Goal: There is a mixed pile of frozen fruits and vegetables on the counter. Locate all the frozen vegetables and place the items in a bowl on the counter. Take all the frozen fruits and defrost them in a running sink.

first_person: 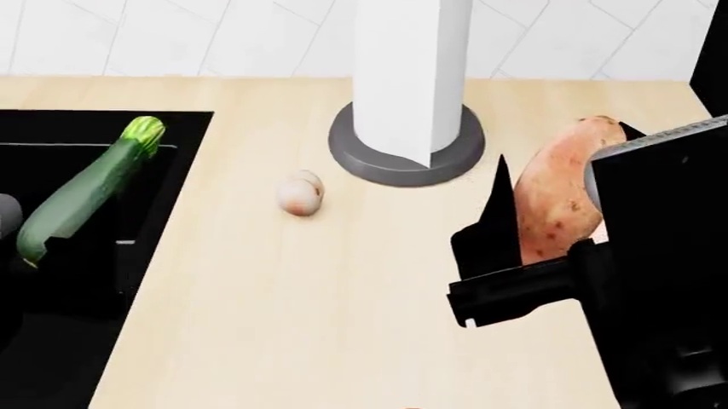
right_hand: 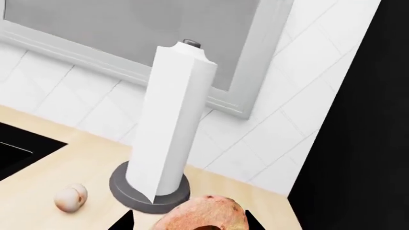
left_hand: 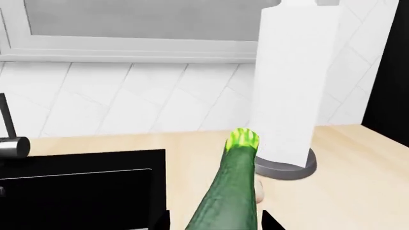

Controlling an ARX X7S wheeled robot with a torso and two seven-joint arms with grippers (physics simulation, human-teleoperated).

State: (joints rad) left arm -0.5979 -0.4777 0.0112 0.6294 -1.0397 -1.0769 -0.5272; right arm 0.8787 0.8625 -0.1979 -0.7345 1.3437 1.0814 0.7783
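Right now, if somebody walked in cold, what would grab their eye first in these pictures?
Probably the tall white paper-towel roll on its grey base, standing at the back of the counter. Next, the two vegetables held aloft: the dark green zucchini in the left pincer, over the black sink, and the speckled sweet potato in the right pincer. A small garlic bulb lies alone on the counter beside the roll's base.

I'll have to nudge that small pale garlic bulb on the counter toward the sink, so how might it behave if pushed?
The garlic bulb looks round, so it would probably roll rather than slide. Its crease may make it wobble off line. The counter looks smooth and flat, with the paper-towel roll close by, so it may run on or bump that base.
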